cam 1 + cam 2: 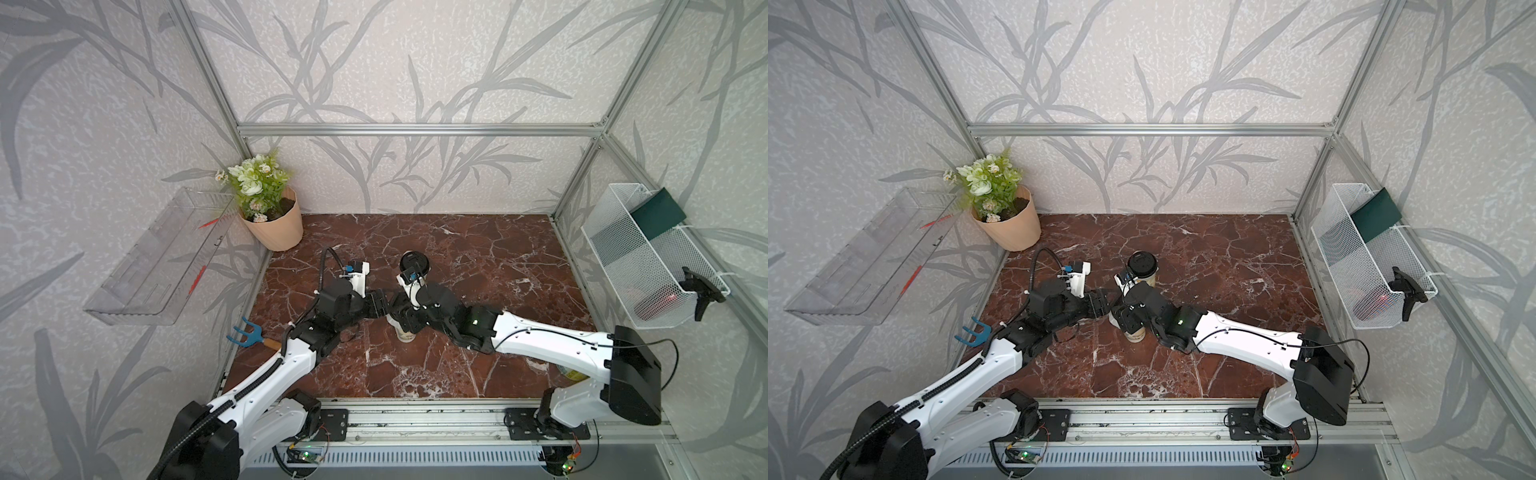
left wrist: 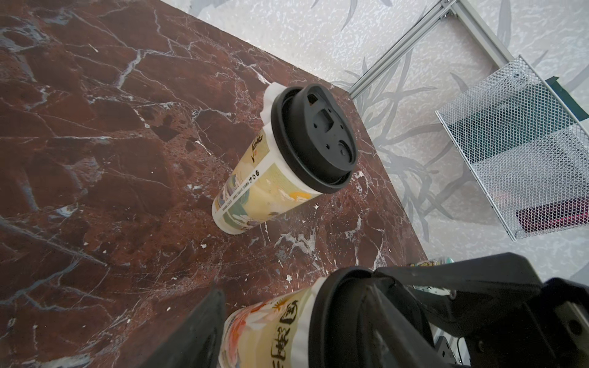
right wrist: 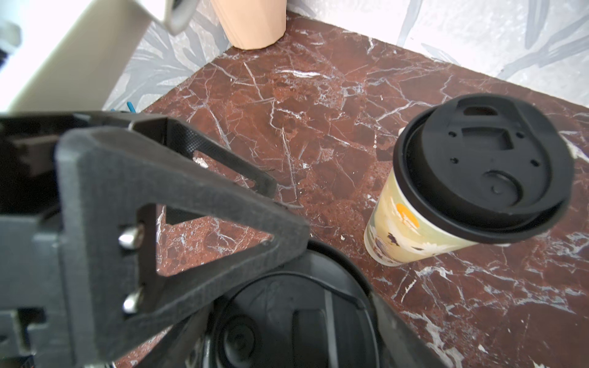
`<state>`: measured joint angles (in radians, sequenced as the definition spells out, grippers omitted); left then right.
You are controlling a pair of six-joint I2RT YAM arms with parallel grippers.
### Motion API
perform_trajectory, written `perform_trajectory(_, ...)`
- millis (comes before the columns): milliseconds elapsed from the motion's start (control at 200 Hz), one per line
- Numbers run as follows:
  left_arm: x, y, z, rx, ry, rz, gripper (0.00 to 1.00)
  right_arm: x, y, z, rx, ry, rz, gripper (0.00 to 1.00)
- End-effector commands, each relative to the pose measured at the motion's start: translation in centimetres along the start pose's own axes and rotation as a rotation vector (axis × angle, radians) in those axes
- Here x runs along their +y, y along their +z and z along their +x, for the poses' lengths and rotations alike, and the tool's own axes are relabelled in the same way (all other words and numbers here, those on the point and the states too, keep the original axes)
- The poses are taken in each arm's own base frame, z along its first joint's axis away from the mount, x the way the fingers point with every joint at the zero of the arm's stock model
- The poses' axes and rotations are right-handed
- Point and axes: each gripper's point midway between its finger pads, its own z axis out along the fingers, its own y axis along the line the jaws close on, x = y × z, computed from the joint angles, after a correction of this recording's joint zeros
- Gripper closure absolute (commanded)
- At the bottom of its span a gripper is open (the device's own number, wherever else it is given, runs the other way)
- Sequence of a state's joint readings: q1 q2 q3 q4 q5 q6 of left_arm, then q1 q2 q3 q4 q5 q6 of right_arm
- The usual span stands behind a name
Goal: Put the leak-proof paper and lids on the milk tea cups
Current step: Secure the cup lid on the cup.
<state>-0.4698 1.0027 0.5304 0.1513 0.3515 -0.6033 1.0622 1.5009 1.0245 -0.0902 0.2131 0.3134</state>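
Beyond grippers, far cup (image 2: 255, 194) stood lidded, leak-proof paper (image 2: 270, 95) peeking beneath. Between left gripper (image 1: 380, 306) and right gripper (image 3: 283, 337), near cup (image 2: 264, 331) lidded; paper visible, grips unclear.

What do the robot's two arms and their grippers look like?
Both the left arm and the right arm have smooth white shells with black joint housings. A ribbed black conduit runs along the left; a thin black cable along the right. The left gripper and right gripper are black, with triangular cut-out fingers.
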Motion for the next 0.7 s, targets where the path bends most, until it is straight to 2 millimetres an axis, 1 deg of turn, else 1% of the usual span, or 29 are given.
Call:
perform_trajectory(0,-0.2,0.2,4.0,0.126,0.018,0.043,0.30,-3.9,0.3,20.0,0.642,-0.104,0.119,0.34)
perform_trajectory(140,-0.1,0.5,5.0,0.149,0.023,0.053,0.29,-3.8,0.6,20.7,0.653,-0.136,0.134,0.34)
perform_trajectory(150,-0.1,0.5,5.1,0.153,0.023,0.054,0.29,-4.0,0.8,21.4,0.671,-0.141,0.142,0.34)
perform_trajectory(165,-0.1,0.5,5.2,0.158,0.023,0.055,0.29,-4.1,0.9,21.7,0.679,-0.144,0.148,0.34)
perform_trajectory(235,-0.1,0.8,5.9,0.169,0.021,0.064,0.30,-4.3,1.0,22.3,0.695,-0.149,0.168,0.34)
perform_trajectory(475,0.6,1.6,9.4,0.248,0.022,0.052,0.32,-4.4,0.9,24.5,0.694,-0.121,0.177,0.34)
perform_trajectory(580,1.1,1.2,10.0,0.259,0.023,0.036,0.33,-4.0,1.0,25.4,0.668,-0.112,0.155,0.34)
perform_trajectory(695,1.1,0.5,9.8,0.255,0.035,0.021,0.33,-4.2,1.2,26.0,0.638,-0.104,0.157,0.34)
